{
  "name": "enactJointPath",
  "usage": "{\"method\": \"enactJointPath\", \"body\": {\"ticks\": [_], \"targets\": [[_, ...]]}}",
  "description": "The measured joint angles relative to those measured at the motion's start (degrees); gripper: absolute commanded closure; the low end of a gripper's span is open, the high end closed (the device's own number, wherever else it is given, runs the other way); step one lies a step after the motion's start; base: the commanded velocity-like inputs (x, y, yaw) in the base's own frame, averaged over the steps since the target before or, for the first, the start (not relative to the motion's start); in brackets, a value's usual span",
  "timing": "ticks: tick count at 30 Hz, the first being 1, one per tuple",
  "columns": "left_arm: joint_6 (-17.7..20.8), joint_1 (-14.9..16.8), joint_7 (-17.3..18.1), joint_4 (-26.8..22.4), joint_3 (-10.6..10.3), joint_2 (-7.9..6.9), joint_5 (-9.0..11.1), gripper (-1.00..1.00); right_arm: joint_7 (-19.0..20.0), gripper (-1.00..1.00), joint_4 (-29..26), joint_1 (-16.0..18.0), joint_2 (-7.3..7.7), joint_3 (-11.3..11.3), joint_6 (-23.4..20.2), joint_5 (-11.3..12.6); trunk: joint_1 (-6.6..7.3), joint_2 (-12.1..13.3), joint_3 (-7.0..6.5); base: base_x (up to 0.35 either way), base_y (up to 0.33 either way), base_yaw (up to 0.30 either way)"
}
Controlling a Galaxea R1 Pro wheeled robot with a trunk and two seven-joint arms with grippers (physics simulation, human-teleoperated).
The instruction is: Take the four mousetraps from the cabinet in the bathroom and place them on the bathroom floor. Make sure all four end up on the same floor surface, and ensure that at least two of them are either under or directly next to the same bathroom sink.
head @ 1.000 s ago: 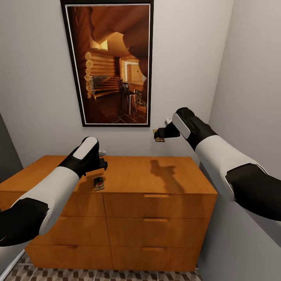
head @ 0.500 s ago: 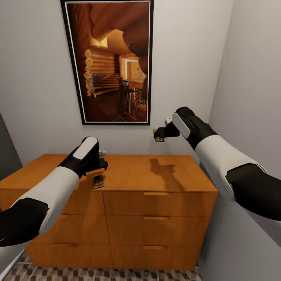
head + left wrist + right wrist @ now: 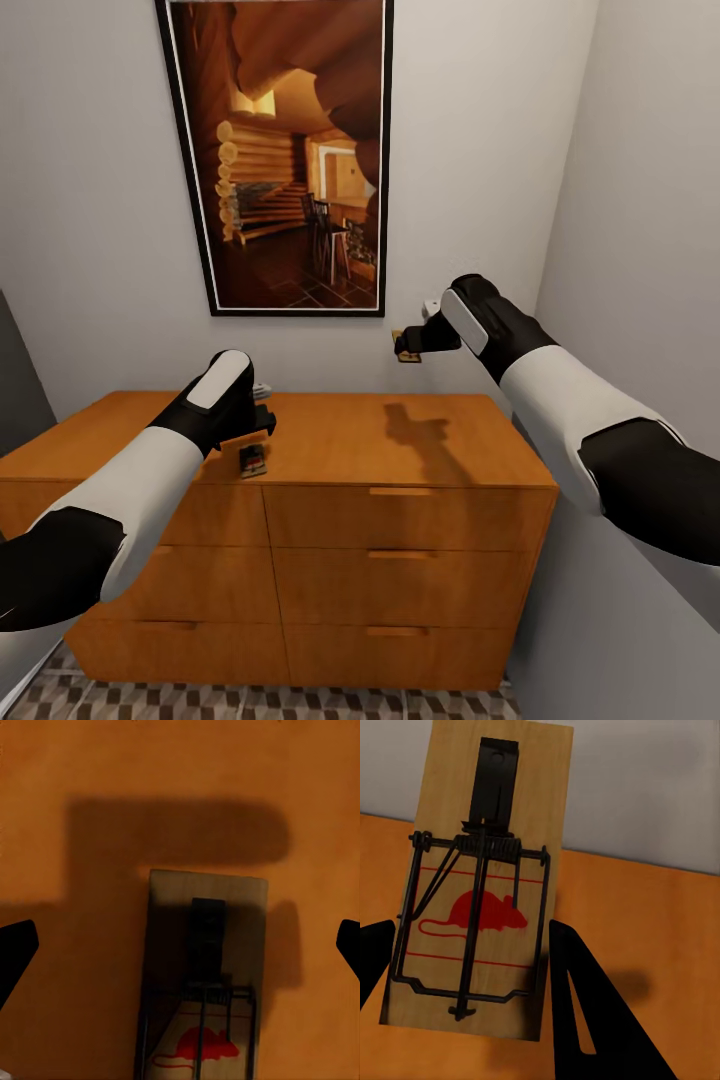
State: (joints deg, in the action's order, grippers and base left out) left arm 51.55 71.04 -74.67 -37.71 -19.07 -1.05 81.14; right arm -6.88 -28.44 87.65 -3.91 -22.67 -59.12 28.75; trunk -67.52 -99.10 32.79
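Meanwhile the view has tilted slightly, arms unmoved: right gripper (image 3: 405, 350) clamps a trap (image 3: 484, 881) above the cabinet (image 3: 400, 440), left gripper (image 3: 258, 432), jaws spread, hovers over another trap (image 3: 252, 461).

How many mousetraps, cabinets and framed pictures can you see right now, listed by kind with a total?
Mousetraps: 2, one held up in the right gripper, one on the cabinet top under the left gripper
Cabinets: 1
Framed pictures: 1
Total: 4
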Motion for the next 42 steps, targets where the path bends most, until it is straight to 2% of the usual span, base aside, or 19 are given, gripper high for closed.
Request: {"method": "enactJointPath", "body": {"ticks": [3,9,17,23,42], "targets": [[-0.1,0.0,0.0,0.0,0.0,0.00,0.0,-1.00,0.0,1.00,0.0,0.0,0.01,0.0,0.0,0.0,0.00,0.0,0.00,0.000,0.000,0.000],[-0.6,0.0,0.1,0.0,0.0,0.00,0.0,-1.00,0.0,1.00,0.1,0.1,0.00,0.0,0.0,0.0,-1.31,-2.4,1.07,0.000,0.000,0.000],[-1.0,0.0,0.2,0.0,0.0,0.00,0.0,-1.00,0.0,1.00,0.3,0.5,-0.12,0.1,0.0,0.0,-1.32,-2.4,1.08,0.000,0.000,0.000],[-1.2,0.0,0.2,0.0,0.0,0.00,0.0,-1.00,0.0,1.00,0.5,1.0,-0.20,0.1,0.0,0.0,-2.63,-4.8,2.15,0.000,0.000,0.000],[-1.6,0.0,0.3,0.0,0.0,0.00,-0.1,-1.00,0.0,1.00,0.7,1.2,-0.33,0.0,0.0,0.0,-2.64,-4.8,2.15,0.000,0.000,0.000]]}}
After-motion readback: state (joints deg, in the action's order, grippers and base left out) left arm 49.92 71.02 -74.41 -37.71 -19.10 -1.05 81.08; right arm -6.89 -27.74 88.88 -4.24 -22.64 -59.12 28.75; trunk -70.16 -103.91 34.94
